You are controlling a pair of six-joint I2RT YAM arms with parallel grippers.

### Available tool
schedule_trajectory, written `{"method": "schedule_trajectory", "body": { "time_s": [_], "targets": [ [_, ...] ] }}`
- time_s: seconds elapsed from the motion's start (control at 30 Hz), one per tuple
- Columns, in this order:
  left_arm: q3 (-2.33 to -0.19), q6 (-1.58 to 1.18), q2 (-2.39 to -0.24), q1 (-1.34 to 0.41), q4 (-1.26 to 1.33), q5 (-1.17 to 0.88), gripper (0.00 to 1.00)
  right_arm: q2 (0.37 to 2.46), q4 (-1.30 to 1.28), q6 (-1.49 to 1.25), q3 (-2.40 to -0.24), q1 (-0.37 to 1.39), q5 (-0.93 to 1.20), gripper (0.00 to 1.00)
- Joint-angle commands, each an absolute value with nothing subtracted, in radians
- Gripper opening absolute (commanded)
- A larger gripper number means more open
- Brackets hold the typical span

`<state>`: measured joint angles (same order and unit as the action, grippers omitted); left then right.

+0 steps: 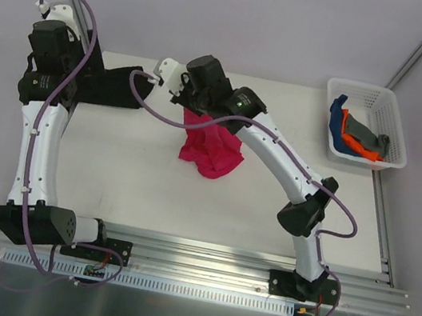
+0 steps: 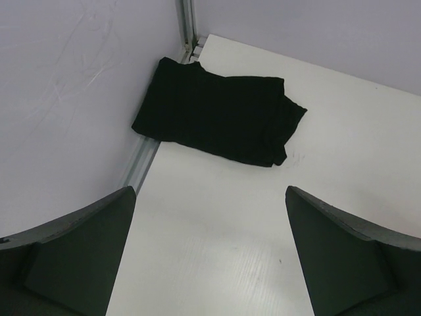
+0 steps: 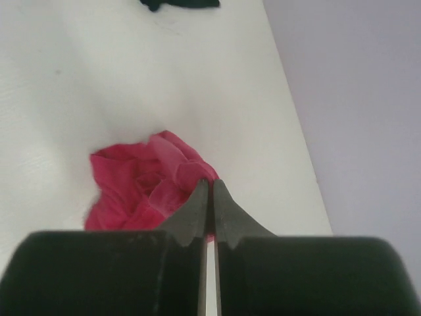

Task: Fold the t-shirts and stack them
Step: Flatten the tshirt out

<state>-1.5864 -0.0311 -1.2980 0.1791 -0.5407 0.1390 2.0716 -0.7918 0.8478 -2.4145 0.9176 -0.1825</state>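
Note:
A crimson-pink t-shirt (image 1: pixel 210 151) hangs bunched over the middle of the table. My right gripper (image 3: pixel 210 182) is shut on its upper edge, and the cloth (image 3: pixel 131 184) droops below the fingers. In the top view the right gripper (image 1: pixel 192 109) sits at the top of the hanging shirt. A folded black t-shirt (image 2: pixel 217 118) lies flat at the table's far left corner, also seen in the top view (image 1: pixel 118 86). My left gripper (image 2: pixel 210 191) is open and empty, high above the bare table just short of the black shirt.
A white lattice basket (image 1: pixel 392 115) stands at the far right and holds blue (image 1: pixel 337 122), orange (image 1: pixel 356 138) and grey (image 1: pixel 376 141) shirts. A wall and a metal rail (image 2: pixel 141 161) run along the table's left edge.

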Motion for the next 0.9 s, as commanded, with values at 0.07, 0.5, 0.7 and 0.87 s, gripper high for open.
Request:
{"method": "schedule_trajectory", "body": {
  "time_s": [0.07, 0.5, 0.7, 0.87],
  "targets": [
    [-1.611, -0.072, -1.284, 0.186, -0.517, 0.14, 0.99, 1.847, -0.669, 0.802, -2.384, 0.924, -0.132, 0.01],
    [-1.709, -0.12, -1.379, 0.184, -0.517, 0.037, 0.99, 1.724, -0.863, 0.815, -1.858, 0.361, -0.164, 0.24],
    [-1.709, -0.133, -1.384, 0.184, -0.518, -0.02, 0.99, 1.683, -0.871, 0.749, -1.713, 0.36, -0.025, 0.73],
    [-1.69, -0.133, -1.378, 0.186, -0.525, -0.083, 0.99, 1.716, -0.929, 0.726, -1.793, 0.416, 0.087, 0.61]
  ]
}}
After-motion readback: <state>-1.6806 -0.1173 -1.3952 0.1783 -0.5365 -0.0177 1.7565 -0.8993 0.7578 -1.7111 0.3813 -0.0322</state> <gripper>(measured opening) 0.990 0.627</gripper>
